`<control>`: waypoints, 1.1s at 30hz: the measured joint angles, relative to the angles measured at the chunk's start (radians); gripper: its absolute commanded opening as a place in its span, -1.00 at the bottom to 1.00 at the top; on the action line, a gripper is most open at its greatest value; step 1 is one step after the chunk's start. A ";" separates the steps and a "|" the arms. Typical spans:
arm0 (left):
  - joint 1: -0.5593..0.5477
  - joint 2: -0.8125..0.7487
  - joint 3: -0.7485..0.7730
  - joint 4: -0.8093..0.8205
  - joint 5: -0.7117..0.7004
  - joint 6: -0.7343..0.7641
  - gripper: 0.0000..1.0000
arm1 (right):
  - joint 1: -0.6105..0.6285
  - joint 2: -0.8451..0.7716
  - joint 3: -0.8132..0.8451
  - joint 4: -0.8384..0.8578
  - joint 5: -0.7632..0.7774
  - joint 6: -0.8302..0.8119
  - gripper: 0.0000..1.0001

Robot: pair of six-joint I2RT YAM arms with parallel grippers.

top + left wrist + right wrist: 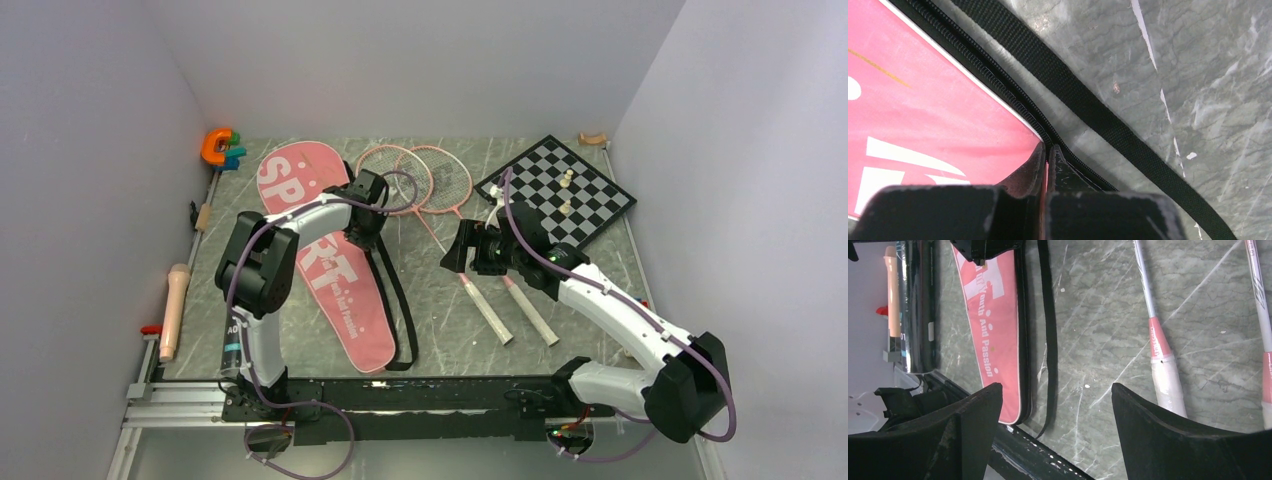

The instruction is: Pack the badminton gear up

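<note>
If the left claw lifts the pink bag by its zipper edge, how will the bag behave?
Probably stiff: the pink bag lies flat and straight, so it should keep its shape in the left claw. Likely light, since it looks empty. Its loose black strap may drag along.

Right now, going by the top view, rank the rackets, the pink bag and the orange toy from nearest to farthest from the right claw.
1. Rackets: shafts right beside the right claw.
2. Pink bag: to its left, mid-table.
3. Orange toy: far back-left corner.
</note>
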 measured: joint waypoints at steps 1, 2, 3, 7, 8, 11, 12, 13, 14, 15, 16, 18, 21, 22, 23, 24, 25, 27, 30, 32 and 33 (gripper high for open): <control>0.000 -0.006 -0.002 -0.002 -0.001 0.002 -1.00 | 0.000 0.000 0.000 0.002 0.000 0.000 0.66; 0.001 -0.018 -0.006 -0.009 -0.002 0.005 -1.00 | 0.000 0.000 0.000 0.006 -0.001 0.000 0.65; 0.003 -0.037 -0.013 -0.020 -0.002 0.007 -1.00 | 0.000 0.000 0.000 0.008 -0.002 0.000 0.65; 0.016 -0.182 -0.035 -0.076 0.005 0.040 -1.00 | 0.000 0.025 0.000 0.039 -0.012 0.000 0.64; 0.019 -0.228 -0.035 -0.086 0.008 0.050 -1.00 | 0.000 0.038 0.000 0.047 -0.017 0.000 0.64; 0.032 -0.397 -0.034 -0.100 0.016 0.081 -1.00 | 0.006 0.098 0.006 0.066 -0.033 0.001 0.64; 0.035 -0.438 -0.031 -0.105 0.021 0.088 -1.00 | 0.010 0.117 0.013 0.066 -0.034 0.001 0.65; 0.037 -0.476 -0.028 -0.108 0.031 0.096 -1.00 | 0.016 0.142 0.028 0.066 -0.034 0.000 0.66; 0.040 -0.509 -0.025 -0.114 0.039 0.106 -1.00 | 0.026 0.168 0.047 0.067 -0.034 0.000 0.67; 0.045 -0.537 -0.023 -0.121 0.051 0.113 -1.00 | 0.037 0.194 0.071 0.068 -0.034 0.000 0.68; 0.049 -0.559 -0.023 -0.129 0.061 0.118 -1.00 | 0.049 0.215 0.093 0.072 -0.034 0.000 0.70; 0.055 -0.584 -0.026 -0.142 0.085 0.133 -1.00 | 0.079 0.260 0.154 0.082 -0.033 0.000 0.75; 0.064 -0.613 -0.059 -0.150 0.119 0.147 -1.00 | 0.117 0.296 0.233 0.100 -0.024 0.001 0.77; 0.065 -0.623 -0.075 -0.154 0.129 0.154 -1.00 | 0.129 0.300 0.254 0.108 -0.019 0.001 0.77; 0.066 -0.634 -0.091 -0.160 0.139 0.159 -1.00 | 0.140 0.300 0.271 0.119 -0.012 0.002 0.78; 0.066 -0.645 -0.105 -0.164 0.148 0.163 -1.00 | 0.149 0.300 0.285 0.130 -0.003 0.002 0.78; 0.066 -0.656 -0.119 -0.169 0.158 0.167 -1.00 | 0.159 0.300 0.299 0.142 0.005 0.002 0.78; 0.066 -0.676 -0.136 -0.175 0.178 0.175 -1.00 | 0.182 0.303 0.326 0.156 0.026 0.002 0.78; 0.066 -0.703 -0.144 -0.181 0.209 0.184 -1.00 | 0.213 0.330 0.373 0.171 0.049 0.000 0.78; 0.066 -0.723 -0.144 -0.181 0.227 0.184 -1.00 | 0.238 0.373 0.412 0.186 0.057 0.000 0.76; 0.066 -0.732 -0.144 -0.181 0.234 0.185 -1.00 | 0.248 0.397 0.425 0.195 0.060 0.000 0.76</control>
